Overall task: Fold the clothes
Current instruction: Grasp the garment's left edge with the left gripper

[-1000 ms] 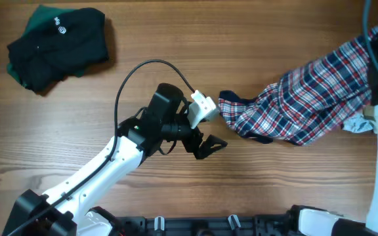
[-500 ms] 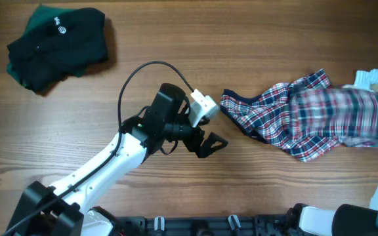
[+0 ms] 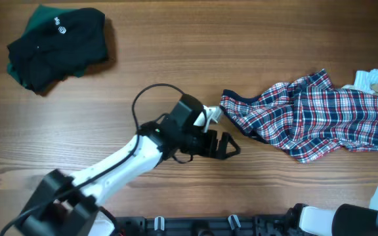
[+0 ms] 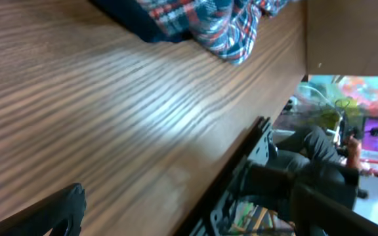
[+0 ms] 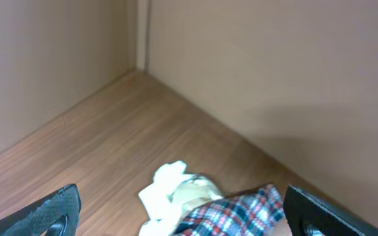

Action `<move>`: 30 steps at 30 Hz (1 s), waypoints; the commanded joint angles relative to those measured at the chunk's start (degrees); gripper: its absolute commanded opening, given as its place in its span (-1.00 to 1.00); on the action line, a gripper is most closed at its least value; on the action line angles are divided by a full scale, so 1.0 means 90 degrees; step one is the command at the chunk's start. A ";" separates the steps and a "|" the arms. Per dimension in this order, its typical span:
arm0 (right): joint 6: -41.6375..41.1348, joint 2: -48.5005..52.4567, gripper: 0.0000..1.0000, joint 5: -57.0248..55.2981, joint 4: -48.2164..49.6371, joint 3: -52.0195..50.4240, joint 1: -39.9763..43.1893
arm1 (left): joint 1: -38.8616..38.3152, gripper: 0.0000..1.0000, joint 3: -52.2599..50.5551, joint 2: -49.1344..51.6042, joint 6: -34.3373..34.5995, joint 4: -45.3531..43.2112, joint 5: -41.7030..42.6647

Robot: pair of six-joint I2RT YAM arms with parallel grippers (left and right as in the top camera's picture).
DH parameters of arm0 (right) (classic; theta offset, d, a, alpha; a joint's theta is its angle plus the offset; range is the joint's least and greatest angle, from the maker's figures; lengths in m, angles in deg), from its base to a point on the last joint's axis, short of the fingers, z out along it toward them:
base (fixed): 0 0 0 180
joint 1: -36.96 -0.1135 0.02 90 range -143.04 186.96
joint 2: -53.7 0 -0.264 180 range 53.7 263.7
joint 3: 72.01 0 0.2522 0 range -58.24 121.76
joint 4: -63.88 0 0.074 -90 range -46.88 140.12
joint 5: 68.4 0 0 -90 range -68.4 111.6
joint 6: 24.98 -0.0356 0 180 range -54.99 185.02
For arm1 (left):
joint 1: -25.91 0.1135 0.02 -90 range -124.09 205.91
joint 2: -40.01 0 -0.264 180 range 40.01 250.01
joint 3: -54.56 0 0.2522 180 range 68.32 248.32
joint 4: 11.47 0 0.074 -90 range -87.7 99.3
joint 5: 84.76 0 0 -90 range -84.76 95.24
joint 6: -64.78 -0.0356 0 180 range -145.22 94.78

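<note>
Red plaid garment (image 3: pixel 314 121) crumpled; left tool (image 3: pixel 230 147) spread overhead; right tool (image 5: pixel 184 211) spread, wrist view only.

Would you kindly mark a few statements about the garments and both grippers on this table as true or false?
1. The plaid garment lies crumpled on the table. True.
2. The left gripper is shut on the plaid garment. False: its fingers are open near the garment's navy-trimmed end, holding nothing.
3. A dark garment lies at the far-left corner, apart from the plaid one. True.
4. The right gripper holds the plaid garment. False: its fingers are open and empty.
</note>
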 commanded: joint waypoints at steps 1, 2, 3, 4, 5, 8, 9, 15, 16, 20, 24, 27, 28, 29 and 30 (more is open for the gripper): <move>-0.0197 0.0005 0.99 0.0503 -0.0109 0.0138 0.0017 | -0.0056 1.00 0.0044 0.0738 0.0573 -0.0733 -0.0100; -0.0197 0.0005 1.00 0.0505 -0.0134 0.0138 0.0017 | -0.0039 0.99 0.0044 0.0935 0.0661 -0.1093 -0.0044; -0.0197 0.0005 1.00 0.0505 -0.0158 0.0138 0.0017 | -0.0012 1.00 0.0044 0.1056 0.0692 -0.1353 0.0029; -0.0194 0.0005 1.00 0.0529 -0.0182 0.0138 0.0017 | 0.0019 0.99 0.0044 0.1139 0.0792 -0.1605 0.0078; -0.0194 0.0005 1.00 0.0583 -0.0204 0.0138 0.0017 | 0.0085 1.00 0.0044 0.1200 0.0976 -0.1892 0.0087; -0.0194 0.0005 0.99 0.0976 -0.0231 0.0138 0.0017 | 0.0223 1.00 0.0049 0.1268 0.1294 -0.2781 -0.0041; -0.0199 0.0005 0.99 0.1144 -0.0233 0.0138 0.0017 | 0.0231 1.00 0.0058 0.1270 0.1503 -0.2832 -0.0342; -0.0221 0.0005 1.00 0.1678 -0.0250 0.0138 0.0017 | 0.0231 0.99 0.0253 0.1421 0.2011 -0.2827 -0.1496; -0.0284 0.0005 1.00 0.1673 -0.0272 0.0138 0.0017 | 0.0223 0.99 0.0330 0.1472 0.2013 -0.2827 -0.1566; -0.0374 0.0005 0.99 0.1678 -0.0389 0.0138 0.0017 | 0.0197 0.99 0.0612 0.1911 0.2361 -0.3036 -0.1673; -0.0369 0.0005 0.99 0.1673 -0.0474 0.0138 0.0017 | 0.0175 0.99 0.1042 0.2499 0.2487 -0.3067 -0.1370; -0.0372 0.0005 1.00 0.1673 -0.0493 0.0138 0.0017 | 0.0175 1.00 0.1049 0.2516 0.2489 -0.3053 -0.1341; -0.0374 0.0005 1.00 0.1676 -0.0493 0.0138 0.0017 | 0.0175 1.00 0.1049 0.2516 0.2489 -0.3053 -0.1343; -0.0381 0.0005 0.99 0.1678 -0.0493 0.0138 0.0017 | 0.0175 1.00 0.1049 0.2516 0.2489 -0.3053 -0.1343; -0.0418 0.0005 1.00 0.1678 -0.0498 0.0138 0.0017 | 0.0175 0.99 0.1049 0.2516 0.2489 -0.3065 -0.1375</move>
